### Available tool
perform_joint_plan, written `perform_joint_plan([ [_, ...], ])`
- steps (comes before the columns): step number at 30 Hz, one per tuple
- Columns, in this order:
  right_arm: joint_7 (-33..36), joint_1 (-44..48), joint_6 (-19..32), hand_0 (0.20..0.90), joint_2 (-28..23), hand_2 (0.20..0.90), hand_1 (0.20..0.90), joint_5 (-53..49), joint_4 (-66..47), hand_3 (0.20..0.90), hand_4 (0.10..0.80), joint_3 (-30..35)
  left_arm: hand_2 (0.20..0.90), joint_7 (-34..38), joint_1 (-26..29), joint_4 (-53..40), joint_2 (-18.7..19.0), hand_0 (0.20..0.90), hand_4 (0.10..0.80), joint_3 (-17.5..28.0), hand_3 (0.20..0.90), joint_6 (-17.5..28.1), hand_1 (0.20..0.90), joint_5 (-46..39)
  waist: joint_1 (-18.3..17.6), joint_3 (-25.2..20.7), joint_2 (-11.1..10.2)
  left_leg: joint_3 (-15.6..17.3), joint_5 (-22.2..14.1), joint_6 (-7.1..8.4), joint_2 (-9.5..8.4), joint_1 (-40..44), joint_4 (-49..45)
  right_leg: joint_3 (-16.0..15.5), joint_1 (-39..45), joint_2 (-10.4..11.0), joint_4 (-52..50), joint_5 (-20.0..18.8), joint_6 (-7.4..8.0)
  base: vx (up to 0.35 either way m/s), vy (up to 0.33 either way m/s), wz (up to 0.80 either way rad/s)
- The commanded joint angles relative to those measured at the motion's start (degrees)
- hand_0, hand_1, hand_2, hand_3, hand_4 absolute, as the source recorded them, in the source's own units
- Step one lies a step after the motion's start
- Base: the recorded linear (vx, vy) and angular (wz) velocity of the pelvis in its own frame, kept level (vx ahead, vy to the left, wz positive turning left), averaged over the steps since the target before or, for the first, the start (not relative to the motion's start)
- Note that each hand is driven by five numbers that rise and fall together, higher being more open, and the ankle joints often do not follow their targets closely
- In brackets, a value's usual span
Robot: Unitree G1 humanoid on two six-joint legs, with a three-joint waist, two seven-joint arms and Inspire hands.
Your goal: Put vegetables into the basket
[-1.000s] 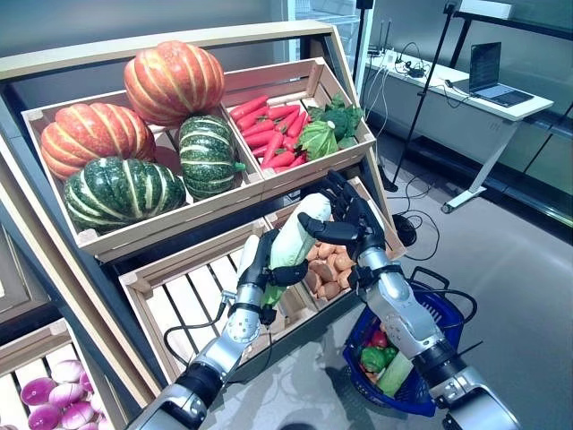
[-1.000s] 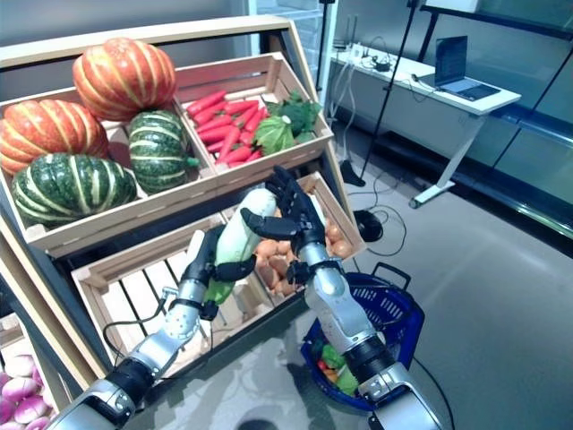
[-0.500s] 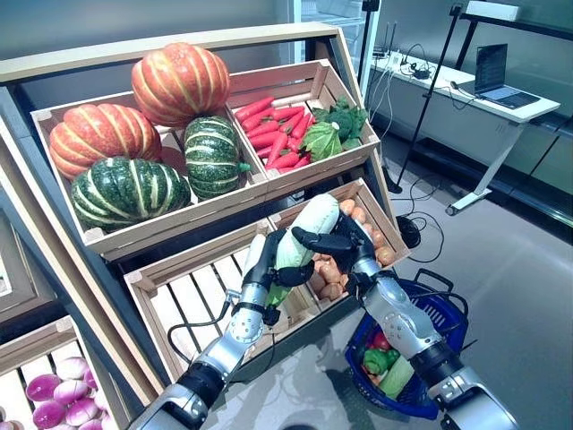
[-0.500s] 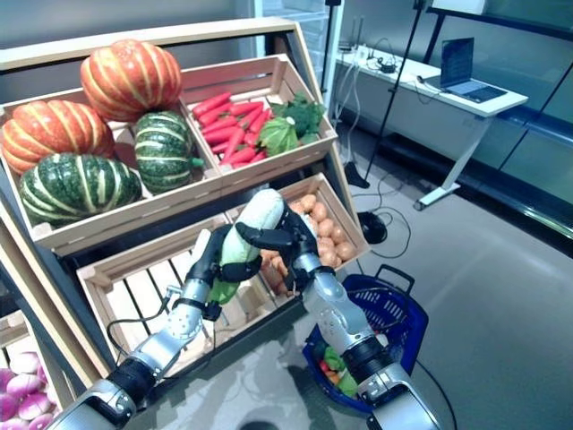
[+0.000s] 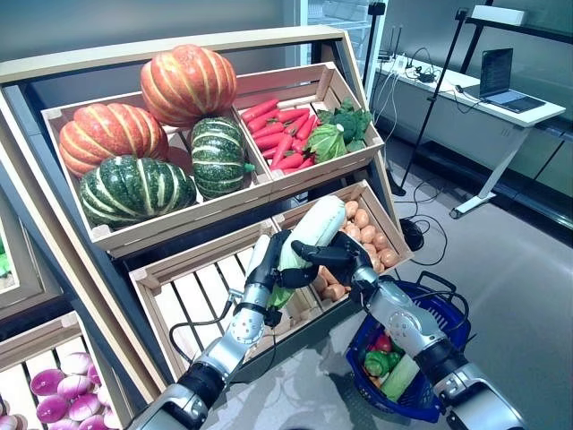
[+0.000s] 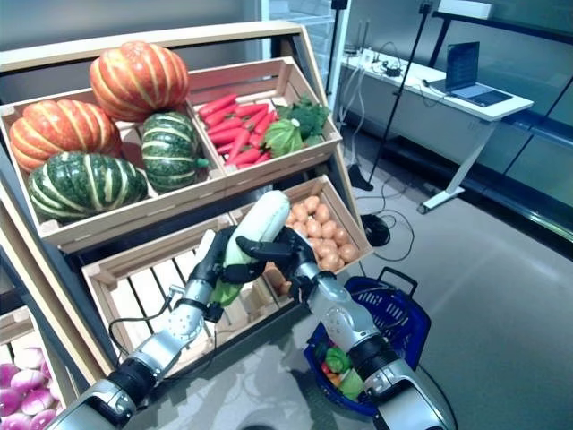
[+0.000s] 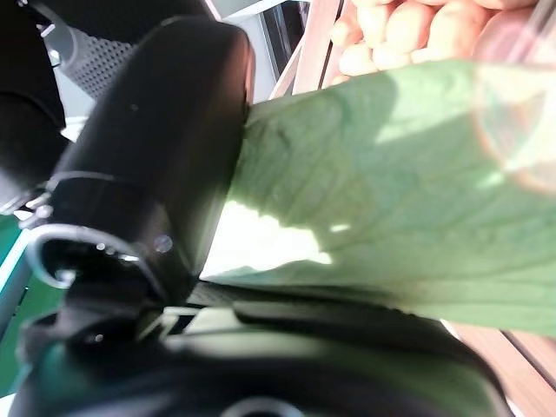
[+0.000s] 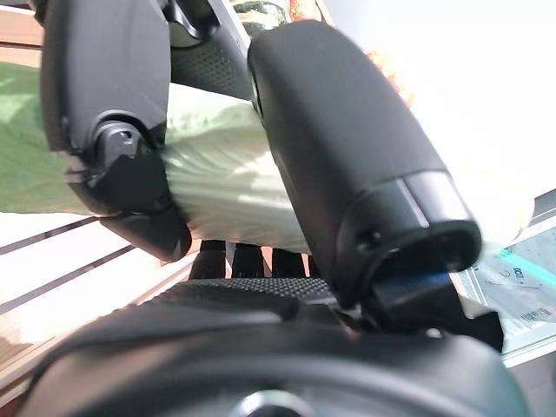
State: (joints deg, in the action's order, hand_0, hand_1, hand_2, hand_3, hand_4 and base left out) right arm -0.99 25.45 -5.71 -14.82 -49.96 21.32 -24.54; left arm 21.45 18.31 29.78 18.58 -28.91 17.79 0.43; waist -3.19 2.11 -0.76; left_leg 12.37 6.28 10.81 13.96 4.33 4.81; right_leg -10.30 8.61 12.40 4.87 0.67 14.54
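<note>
Left eye view: both hands on one cabbage (image 5: 309,237) — held above the crates.
Left hand (image 5: 271,269): fingers curled round its green end.
Right hand (image 5: 345,258): fingers wrapped round its middle.
Basket (image 5: 448,315): on the floor — vegetables inside.

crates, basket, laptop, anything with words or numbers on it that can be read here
No readable text anywhere.
Wooden crates: no labels or price tags.
Blue basket: no print visible.
Laptop on the far desk: screen too small to read.
Printed sheet in the right wrist view: too blurred to read.
</note>
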Motion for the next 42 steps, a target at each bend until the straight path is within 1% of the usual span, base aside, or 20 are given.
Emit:
perform_joint_plan([
  [1,-4.70,10.45,8.14,0.300,3.97,0.300,0.300,-4.51,-1.65,0.300,0.400,3.91,0.300,0.54,10.29,-1.96,0.61,0.300,0.400,-0.40,0.300,7.34,0.300,0.07,0.55,-2.99,-0.47,0.27,-5.31,-4.32,-4.69,1.31,-0.33,1.50,-3.19,-4.67,-0.10,-2.08,-5.88,0.000,0.000,0.00],
  [15,-4.13,11.48,10.74,0.300,3.23,0.300,0.300,-2.93,-1.86,0.300,0.400,5.09,0.300,0.91,9.74,-0.10,0.02,0.300,0.400,-0.59,0.300,5.35,0.300,1.03,0.06,-3.09,-0.39,0.77,-5.25,-4.24,-4.36,1.11,-0.37,2.28,-3.58,-4.79,0.03,-2.11,-5.86,0.000,0.000,0.00],
  [21,-3.00,11.82,11.62,0.300,2.02,0.300,0.300,-1.33,-2.42,0.300,0.400,5.91,0.300,0.67,8.95,2.71,-0.03,0.300,0.400,0.11,0.300,4.81,0.300,2.08,-0.08,-2.96,-0.43,0.95,-5.36,-4.20,-4.26,1.33,-0.42,2.43,-3.39,-4.82,0.13,-2.01,-5.89,0.000,0.000,0.00],
  [26,-1.48,11.90,14.44,0.300,1.22,0.300,0.300,1.71,-3.21,0.300,0.400,7.01,0.300,0.53,7.99,5.59,-0.27,0.300,0.400,0.64,0.300,3.35,0.300,3.20,-0.26,-2.96,-0.43,1.13,-5.43,-4.15,-4.22,1.55,-0.44,2.63,-3.24,-4.78,0.13,-2.00,-5.76,0.000,0.000,0.00],
  [27,-1.31,11.63,15.27,0.300,1.15,0.300,0.300,2.56,-3.50,0.300,0.400,7.15,0.347,0.53,7.55,6.25,-0.27,0.347,0.431,0.79,0.347,3.10,0.347,3.33,-0.29,-2.96,-0.40,1.20,-5.43,-4.17,-4.22,1.52,-0.42,2.70,-3.28,-4.78,0.13,-1.99,-5.74,0.000,0.000,0.00],
  [28,-1.07,11.40,15.85,0.300,0.91,0.300,0.300,3.43,-4.39,0.300,0.400,7.46,0.900,0.74,6.93,7.02,-0.28,0.900,0.800,1.09,0.900,2.55,0.900,3.25,-0.36,-2.89,-0.40,1.26,-5.43,-4.20,-4.21,1.52,-0.44,2.80,-3.31,-4.77,0.13,-2.02,-5.72,0.000,0.000,0.00],
  [35,-0.25,10.96,17.56,0.300,-1.47,0.300,0.300,7.18,-7.62,0.300,0.400,8.72,0.900,0.35,5.22,12.69,-0.52,0.900,0.800,2.94,0.900,0.44,0.900,4.34,-0.76,-2.68,-0.46,1.45,-5.41,-4.30,-4.20,1.40,-0.52,3.33,-3.46,-4.84,0.11,-2.02,-5.59,0.000,0.000,0.00],
  [40,0.59,10.67,19.00,0.300,-4.81,0.300,0.300,9.40,-9.49,0.300,0.400,9.73,0.900,-0.05,4.37,19.33,-0.05,0.900,0.800,4.28,0.900,-2.51,0.900,4.45,-1.15,-2.47,-0.64,1.63,-5.35,-4.27,-4.09,1.20,-0.64,3.62,-3.73,-4.86,0.06,-2.07,-5.43,0.000,0.000,0.00],
  [42,0.42,10.29,19.38,0.300,-5.68,0.300,0.300,9.58,-9.86,0.300,0.400,10.16,0.900,-0.16,4.03,21.42,0.12,0.900,0.800,4.80,0.900,-2.55,0.900,4.41,-1.26,-2.44,-0.67,1.71,-5.35,-4.27,-4.05,1.15,-0.70,3.70,-3.77,-4.86,0.05,-2.04,-5.41,0.000,0.000,0.00],
])
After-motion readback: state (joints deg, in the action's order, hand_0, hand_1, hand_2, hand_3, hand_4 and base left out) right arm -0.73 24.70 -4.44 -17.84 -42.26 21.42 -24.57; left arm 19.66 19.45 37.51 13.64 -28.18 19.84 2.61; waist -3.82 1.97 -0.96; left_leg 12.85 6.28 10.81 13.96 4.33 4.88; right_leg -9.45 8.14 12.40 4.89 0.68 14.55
